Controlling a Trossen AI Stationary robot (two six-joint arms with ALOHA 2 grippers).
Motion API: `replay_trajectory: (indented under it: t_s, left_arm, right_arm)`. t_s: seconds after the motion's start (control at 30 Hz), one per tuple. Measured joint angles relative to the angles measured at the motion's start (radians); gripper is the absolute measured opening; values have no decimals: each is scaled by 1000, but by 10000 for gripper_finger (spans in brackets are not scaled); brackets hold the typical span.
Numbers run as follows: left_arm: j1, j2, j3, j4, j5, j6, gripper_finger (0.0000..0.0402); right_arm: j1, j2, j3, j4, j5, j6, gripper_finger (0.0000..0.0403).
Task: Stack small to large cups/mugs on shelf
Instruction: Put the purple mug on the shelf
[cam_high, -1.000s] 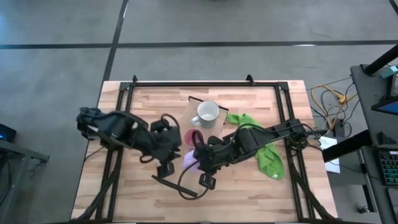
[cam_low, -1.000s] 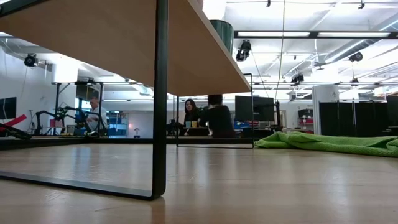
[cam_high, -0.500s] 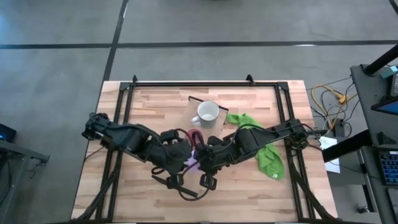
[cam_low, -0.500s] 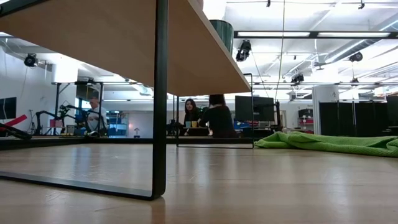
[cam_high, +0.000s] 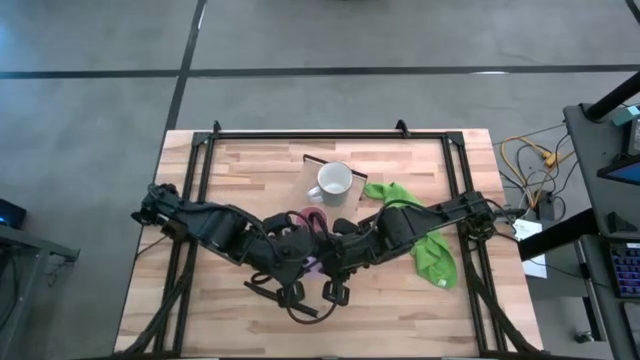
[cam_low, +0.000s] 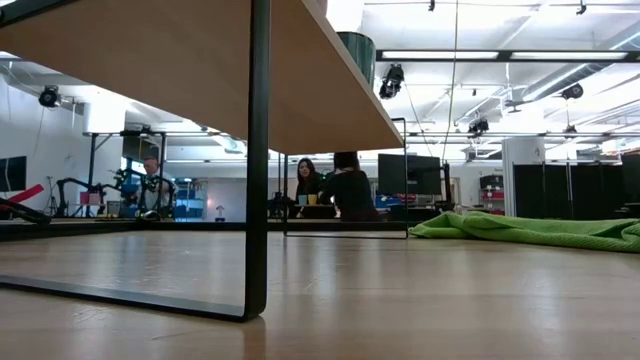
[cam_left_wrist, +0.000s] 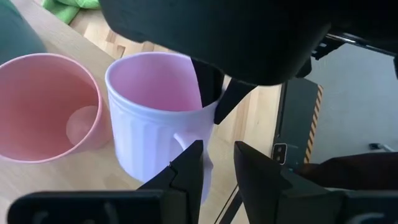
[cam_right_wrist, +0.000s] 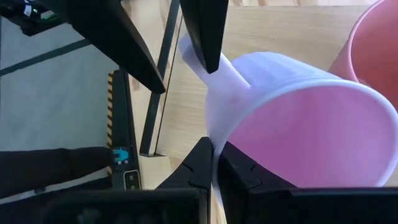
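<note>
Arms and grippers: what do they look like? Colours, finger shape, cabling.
Both arms are black and jointed throughout. The left gripper and right gripper have the same matte black fingers, flat and tapering toward the tip. A thin black cable loops from the right gripper's wrist. No markings are legible.

Both wrist views closely share the lilac mug (cam_left_wrist: 155, 112).

even bright light; the wrist views' near edges look perhaps blurred.
</note>
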Motion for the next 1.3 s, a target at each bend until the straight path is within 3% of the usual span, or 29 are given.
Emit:
replay_trajectory:
  t_s: [0.23,0.5,1.3]
  left_arm:
    - [1,-2,-54,8,-18,-24,77]
    - [1,-5,-52,-6,-30,-29,77]
    - [2,-11,-62,-4,-36,-20,77]
  right_arm:
    - [2,0,-2,-28,0,7,9]
    - [3,-1,-2,-36,-44,8,9]
    - [0,-3,0,-69,-47,16,8]
